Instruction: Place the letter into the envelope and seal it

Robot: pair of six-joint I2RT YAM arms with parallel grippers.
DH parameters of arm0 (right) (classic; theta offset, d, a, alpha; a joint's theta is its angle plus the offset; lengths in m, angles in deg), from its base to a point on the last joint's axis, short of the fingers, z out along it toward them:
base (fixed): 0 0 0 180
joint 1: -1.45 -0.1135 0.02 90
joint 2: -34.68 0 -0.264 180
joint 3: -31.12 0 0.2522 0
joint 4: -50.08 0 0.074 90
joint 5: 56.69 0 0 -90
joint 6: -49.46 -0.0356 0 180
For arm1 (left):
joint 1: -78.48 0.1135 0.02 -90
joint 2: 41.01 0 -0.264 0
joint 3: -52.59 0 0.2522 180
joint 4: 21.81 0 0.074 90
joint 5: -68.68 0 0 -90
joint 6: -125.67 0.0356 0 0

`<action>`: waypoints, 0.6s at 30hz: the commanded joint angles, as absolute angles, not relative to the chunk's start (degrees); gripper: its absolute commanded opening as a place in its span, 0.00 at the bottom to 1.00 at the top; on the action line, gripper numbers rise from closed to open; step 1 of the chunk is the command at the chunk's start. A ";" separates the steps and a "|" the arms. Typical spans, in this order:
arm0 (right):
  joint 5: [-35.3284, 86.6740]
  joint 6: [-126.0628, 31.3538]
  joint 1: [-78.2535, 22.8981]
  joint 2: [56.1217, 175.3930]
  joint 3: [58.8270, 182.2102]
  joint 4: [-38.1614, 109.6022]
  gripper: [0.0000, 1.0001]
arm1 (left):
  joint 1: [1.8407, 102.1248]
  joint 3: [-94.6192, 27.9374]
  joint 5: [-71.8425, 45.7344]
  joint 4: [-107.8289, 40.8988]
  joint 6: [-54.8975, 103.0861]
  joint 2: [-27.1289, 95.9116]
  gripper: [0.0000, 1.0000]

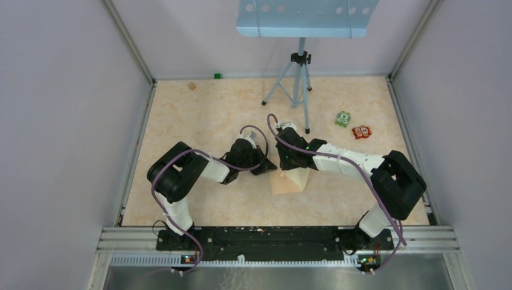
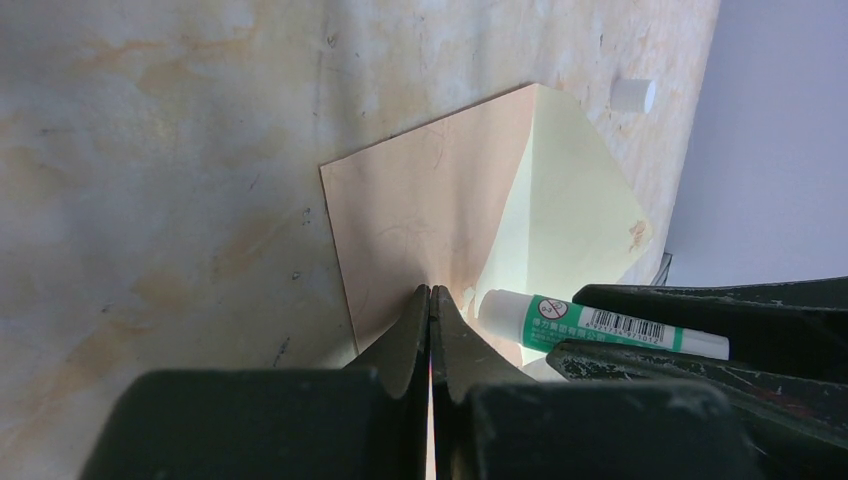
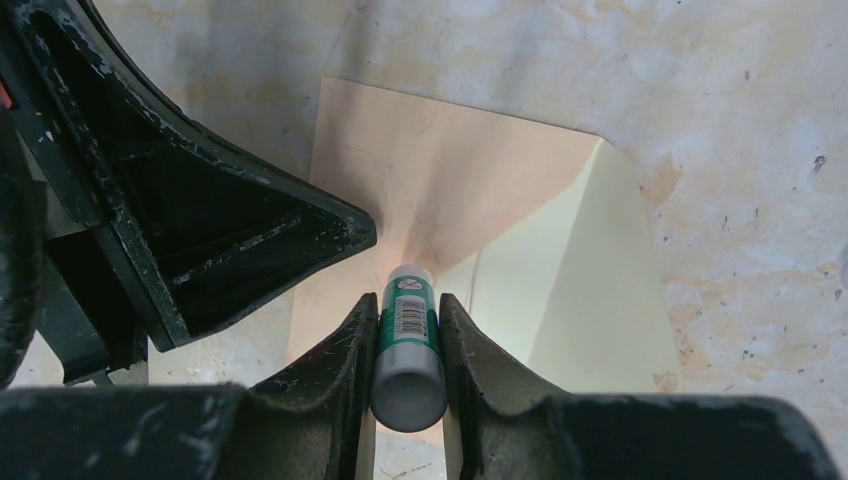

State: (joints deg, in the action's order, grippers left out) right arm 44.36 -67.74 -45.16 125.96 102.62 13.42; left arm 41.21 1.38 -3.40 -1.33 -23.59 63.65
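One slip of your closed left gripper (image 2: 430, 300), and the glue stick (image 3: 408, 335) clamped in your right gripper (image 3: 408, 298) could drag the envelope (image 2: 420, 210).

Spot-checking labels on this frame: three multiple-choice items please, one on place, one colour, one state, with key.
1. Where is the white-and-green plastic glue stick? A lying on the table; B in the right gripper; C out of view.
2. Colour of the rectangular paper envelope? A pinkish-tan; B blue; C black.
3. Left gripper jaws? A wide open; B round the stick; C shut.
Key: B, its fingers flank the tube; A, seen in both wrist views; C, tips meet with no gap.
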 commanded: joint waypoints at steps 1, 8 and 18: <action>45.59 -67.43 -44.76 127.18 104.54 15.28 0.00 | 41.22 1.58 -7.36 -5.52 -22.09 64.11 0.00; 46.99 -67.14 -44.73 127.93 105.31 14.38 0.00 | 41.30 1.36 -7.43 -5.60 -22.27 63.84 0.00; 47.55 -66.38 -44.71 129.08 105.93 15.17 0.00 | 41.30 1.43 -7.52 -5.51 -22.42 63.70 0.00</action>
